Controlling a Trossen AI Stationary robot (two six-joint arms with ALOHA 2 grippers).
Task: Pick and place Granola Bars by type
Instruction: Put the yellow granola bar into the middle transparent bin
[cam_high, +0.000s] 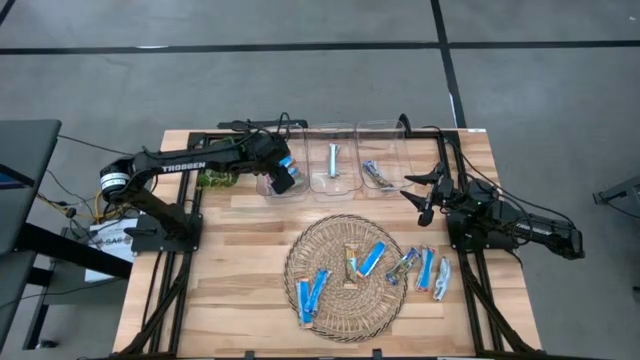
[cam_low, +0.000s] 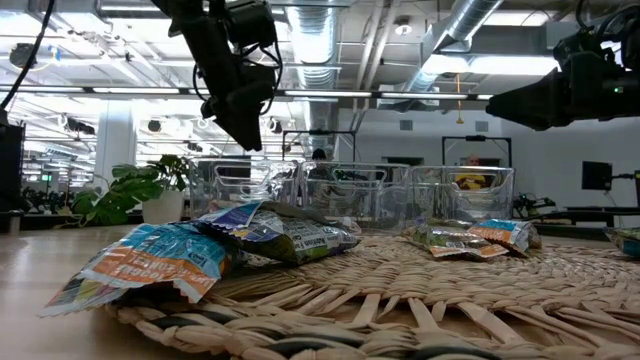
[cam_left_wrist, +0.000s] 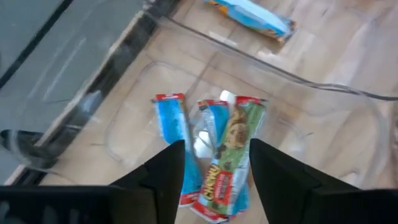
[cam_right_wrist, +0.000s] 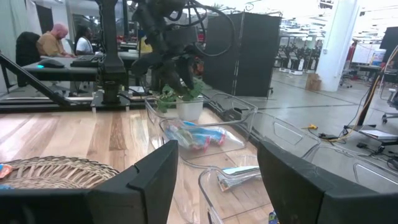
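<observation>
My left gripper (cam_high: 285, 178) hangs open over the leftmost clear bin (cam_high: 268, 190). In the left wrist view its fingers (cam_left_wrist: 165, 168) stand on either side of a small heap on the bin's floor: a bright blue bar (cam_left_wrist: 171, 121), a pale blue bar (cam_left_wrist: 208, 124) and a multicoloured bar (cam_left_wrist: 230, 149) lying on top. My right gripper (cam_high: 425, 205) waits open (cam_right_wrist: 217, 186) above the table near the rightmost bin (cam_high: 385, 150). Several more bars lie on the wicker mat (cam_high: 345, 300) and beside its right edge, such as a blue one (cam_high: 372, 260).
Three clear bins stand in a row at the far edge; the middle bin (cam_high: 333, 135) holds a pale bar (cam_high: 333, 160), the rightmost a bar (cam_high: 375, 175). A small green plant (cam_high: 215, 180) sits left of the bins. Bare wood shows left of the mat.
</observation>
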